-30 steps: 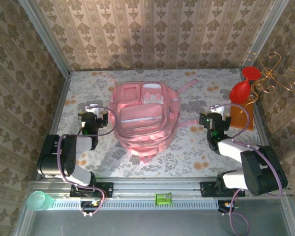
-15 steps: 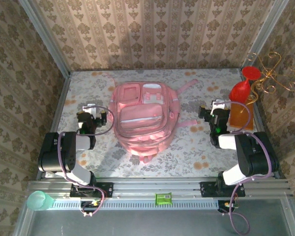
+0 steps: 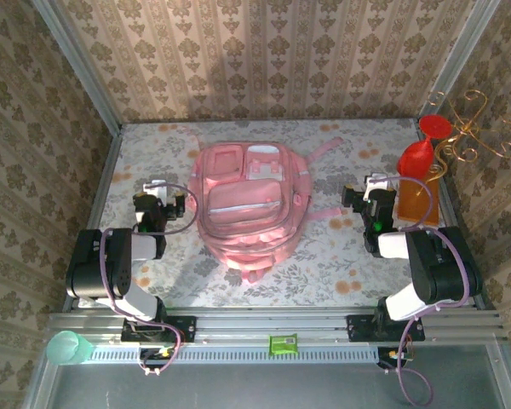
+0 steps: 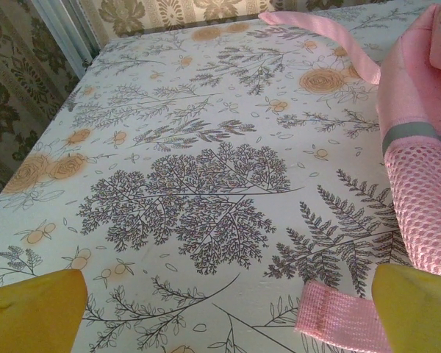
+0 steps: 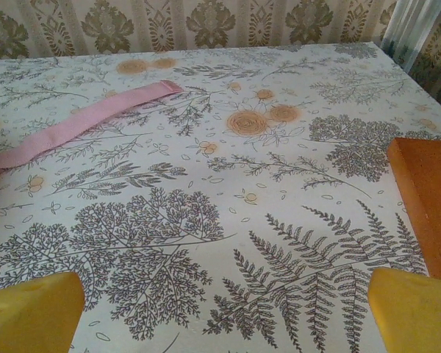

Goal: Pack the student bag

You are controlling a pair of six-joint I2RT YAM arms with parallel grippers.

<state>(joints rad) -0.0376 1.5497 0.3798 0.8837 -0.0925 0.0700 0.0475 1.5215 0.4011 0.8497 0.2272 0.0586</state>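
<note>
Patterned wallpaper closes in three sides of the booth, and a surface (image 3: 341,256) under a flowered cloth fills the floor of it. The pink backpack (image 3: 245,200) lies flat in the middle of the surface, pockets up, straps trailing toward the right and the far edge; it sits where it did a second ago.

My right arm has folded back since then, and the right hand (image 3: 377,186) has moved slightly farther from me and toward the backpack, still just beside the orange block (image 3: 416,203). From the right wrist I see its yellow fingers (image 5: 33,312) spread wide with only cloth between them, the block (image 5: 426,198) at the right and a pink strap (image 5: 81,125) farther off.

The left hand (image 3: 157,189) has crept slightly farther from me and waits left of the backpack, fingers (image 4: 33,309) spread, holding nothing, with the backpack's mesh side (image 4: 422,191) close on its right.

A red funnel (image 3: 419,153) stands behind the block.
</note>
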